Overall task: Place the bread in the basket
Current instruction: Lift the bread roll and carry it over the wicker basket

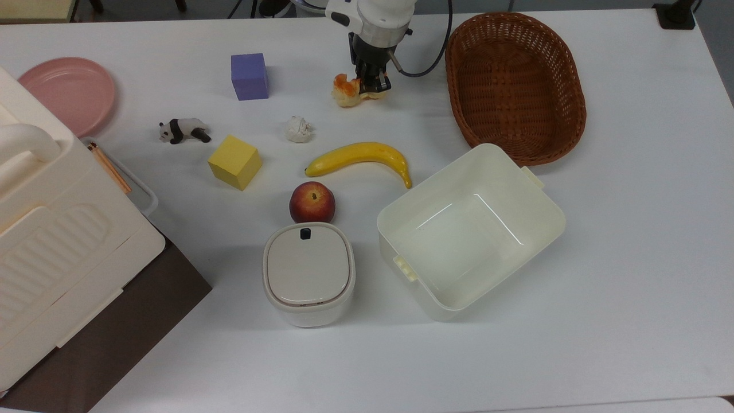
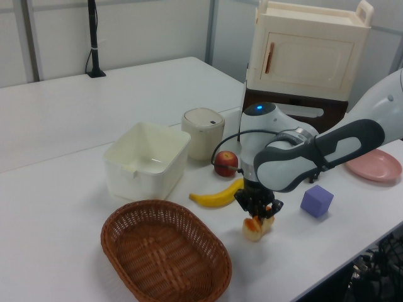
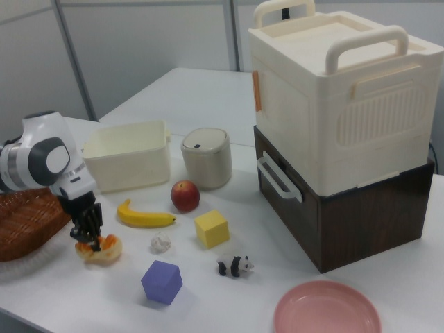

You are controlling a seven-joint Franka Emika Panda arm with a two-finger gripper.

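We see the tool (image 1: pixel 371 86) clamped on the right end of the bread (image 1: pixel 348 92) as the top view shows it, the roll squeezed and tipped up on the table (image 1: pixel 631 241); whether it has left the surface we cannot tell. The bread lies at the far edge of the table in the top view, to the left of the basket (image 1: pixel 516 86) and well apart from it. To do this step well, we judge that the grip should hold steady, since the soft roll is pinched off-centre and may sag or twist; we would raise it high enough to pass over the basket's deep woven wall before carrying it across to the top view's right, and let go low over the middle.

The basket holds nothing. The cream tub (image 1: pixel 470 229), near the basket, also holds nothing. The small lidded bin (image 1: pixel 308 272) is shut, so we cannot see inside.
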